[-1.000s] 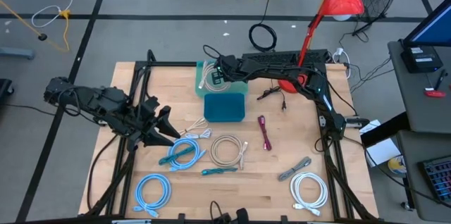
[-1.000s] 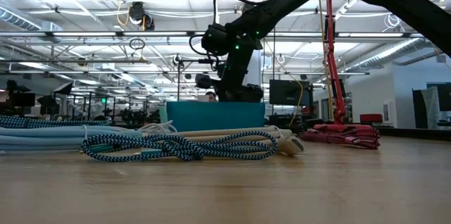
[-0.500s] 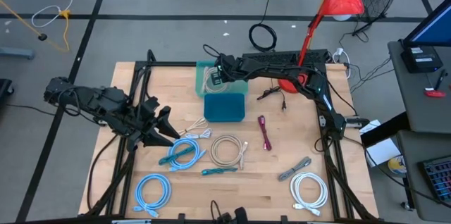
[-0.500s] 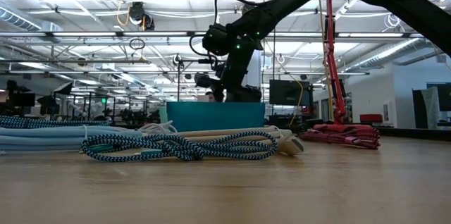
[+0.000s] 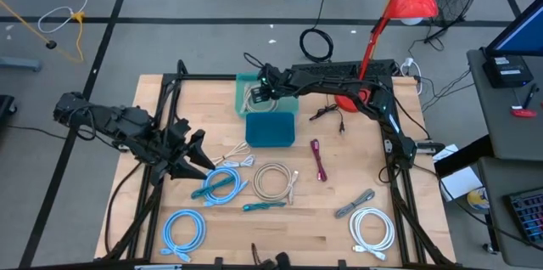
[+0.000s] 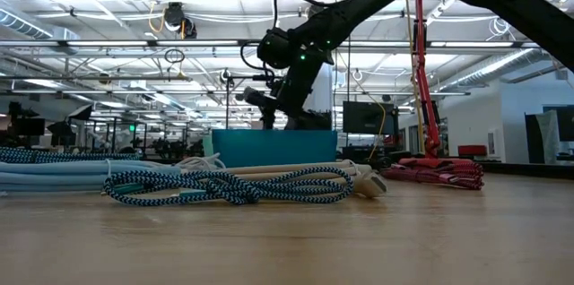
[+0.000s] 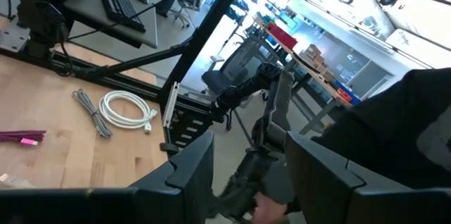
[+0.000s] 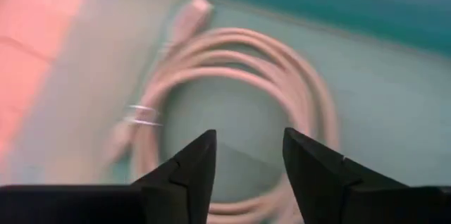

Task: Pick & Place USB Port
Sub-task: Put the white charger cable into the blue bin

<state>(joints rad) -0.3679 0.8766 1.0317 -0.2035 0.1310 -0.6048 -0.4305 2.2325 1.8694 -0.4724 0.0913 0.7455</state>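
Observation:
A pale pink-white coiled USB cable (image 8: pixel 310 97) lies flat on the floor of the light teal bin (image 5: pixel 288 104) at the table's far middle; in the high view the cable (image 5: pixel 250 94) shows just left of my right gripper. My right gripper (image 8: pixel 250 153) hovers over the coil, open, with nothing between its fingers; in the low view it (image 6: pixel 269 106) stands above the bin's wall (image 6: pixel 273 146). My left gripper (image 5: pixel 199 155) waits open at the table's left, beside a blue-and-black braided cable (image 5: pixel 219 183).
A darker teal box (image 5: pixel 271 130) sits against the bin's near side. Loose cables lie on the table: beige coil (image 5: pixel 273 179), magenta cable (image 5: pixel 318 160), grey cable (image 5: pixel 355 204), white coil (image 5: pixel 372 227), light blue coil (image 5: pixel 184 229), small teal cable (image 5: pixel 263 206).
My right gripper has opened above the light teal bin and tipped slightly; the pale coiled cable now lies loose on the bin's floor.

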